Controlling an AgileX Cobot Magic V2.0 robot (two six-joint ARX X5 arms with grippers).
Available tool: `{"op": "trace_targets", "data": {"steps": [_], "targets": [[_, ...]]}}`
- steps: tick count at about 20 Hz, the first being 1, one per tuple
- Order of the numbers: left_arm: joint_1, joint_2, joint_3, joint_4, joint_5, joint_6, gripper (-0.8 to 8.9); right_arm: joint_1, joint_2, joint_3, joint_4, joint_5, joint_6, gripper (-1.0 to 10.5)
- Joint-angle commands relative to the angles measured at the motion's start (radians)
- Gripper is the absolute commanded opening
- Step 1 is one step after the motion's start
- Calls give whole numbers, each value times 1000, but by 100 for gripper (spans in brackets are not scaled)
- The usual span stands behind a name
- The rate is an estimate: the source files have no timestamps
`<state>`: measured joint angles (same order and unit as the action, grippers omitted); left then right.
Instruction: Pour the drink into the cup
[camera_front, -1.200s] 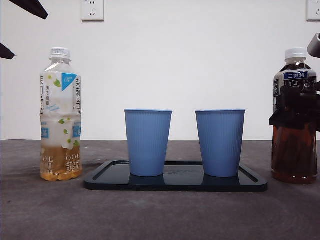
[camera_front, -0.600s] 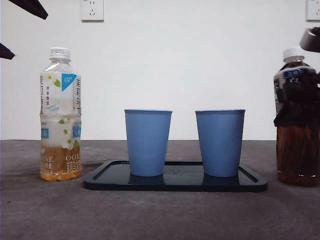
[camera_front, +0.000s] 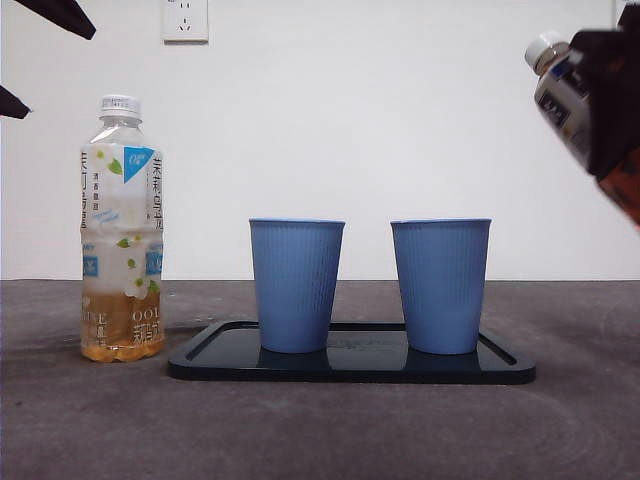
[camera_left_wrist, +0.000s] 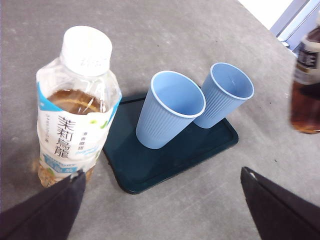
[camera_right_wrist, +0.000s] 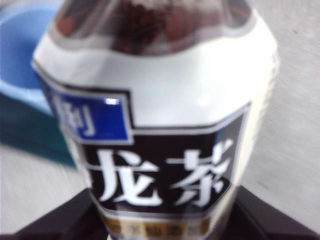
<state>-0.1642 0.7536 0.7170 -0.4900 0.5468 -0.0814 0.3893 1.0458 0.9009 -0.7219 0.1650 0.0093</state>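
A dark tea bottle (camera_front: 560, 95) with its white cap on hangs tilted high at the right, cap leaning toward the cups; it fills the right wrist view (camera_right_wrist: 160, 115). My right gripper (camera_front: 612, 100) is shut on its body, a jaw on either side (camera_right_wrist: 160, 222). Two blue cups (camera_front: 296, 285) (camera_front: 441, 285) stand upright on a black tray (camera_front: 350, 368); the bottle is above and right of the right cup. The cups (camera_left_wrist: 170, 107) (camera_left_wrist: 225, 92) look empty. My left gripper (camera_left_wrist: 160, 210) is open above a capped light tea bottle (camera_left_wrist: 75, 110) (camera_front: 121, 230).
The tray (camera_left_wrist: 150, 170) lies mid-table on the grey surface. A white wall with sockets (camera_front: 185, 20) closes the back. The left arm shows only as black tips (camera_front: 60, 15) at the top left corner.
The right gripper has lifted the dark tea bottle off the table and tilted its cap toward the cups. The cups, tray, light bottle and left arm have not moved.
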Motion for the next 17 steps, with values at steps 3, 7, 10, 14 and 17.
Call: {"op": "trace_targets", "data": {"steps": [3,7,10,14,17], "targets": [[-2,-8,16,10,3,29,498,47,70,160,-179,72,-129,202],[-2,-39,16,12,3,30,498,119,170,216,-246,166,-177,202],[-2,-64,16,14,3,30,498,167,251,229,-283,255,-205,202],[-3,-85,16,15,3,29,498,212,320,234,-316,345,-221,202],[-17,-97,16,14,3,29,498,236,349,248,-330,397,-240,202]]}}
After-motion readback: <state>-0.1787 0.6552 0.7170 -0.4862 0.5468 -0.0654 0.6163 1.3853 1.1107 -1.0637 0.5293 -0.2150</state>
